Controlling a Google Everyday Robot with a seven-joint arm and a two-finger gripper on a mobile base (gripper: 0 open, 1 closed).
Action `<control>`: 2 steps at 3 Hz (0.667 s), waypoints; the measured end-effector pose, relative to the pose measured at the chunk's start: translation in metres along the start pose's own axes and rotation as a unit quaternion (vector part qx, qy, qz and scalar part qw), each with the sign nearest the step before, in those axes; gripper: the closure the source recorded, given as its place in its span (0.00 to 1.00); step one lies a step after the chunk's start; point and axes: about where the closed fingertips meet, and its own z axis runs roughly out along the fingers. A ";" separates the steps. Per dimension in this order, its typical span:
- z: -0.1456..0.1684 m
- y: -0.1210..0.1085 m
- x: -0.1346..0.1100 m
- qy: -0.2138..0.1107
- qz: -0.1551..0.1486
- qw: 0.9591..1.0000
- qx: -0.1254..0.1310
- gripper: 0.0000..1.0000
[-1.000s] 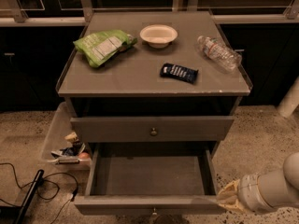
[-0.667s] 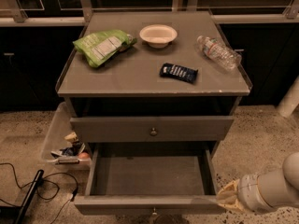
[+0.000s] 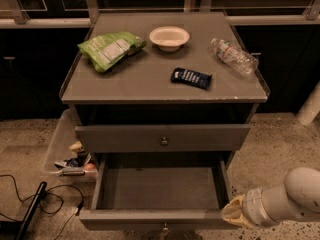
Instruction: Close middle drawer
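Observation:
The middle drawer (image 3: 159,188) is pulled far out of the grey cabinet. Its grey box interior is bare, and its front (image 3: 150,219) with a small brass knob (image 3: 164,228) lies at the bottom edge of the view. The like grey drawer front above it (image 3: 162,137) is nearly shut. The lowest drawer is hidden under the open one. My gripper (image 3: 234,213), yellowish at the end of a white arm (image 3: 290,199), is at the lower right. It sits at the right front corner of the open drawer's front, touching or nearly touching it.
On the cabinet top (image 3: 125,81) lie a green chip bag (image 3: 109,49), a white bowl (image 3: 169,37), a dark snack bar (image 3: 191,77) and a plastic bottle (image 3: 233,56). A clear bin with clutter (image 3: 70,159) and cables (image 3: 30,204) sit on the floor at the left.

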 end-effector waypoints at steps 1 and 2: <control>0.044 -0.011 0.014 -0.014 0.001 1.000 0.002 1.00; 0.073 -0.011 0.025 -0.023 -0.010 1.000 0.006 1.00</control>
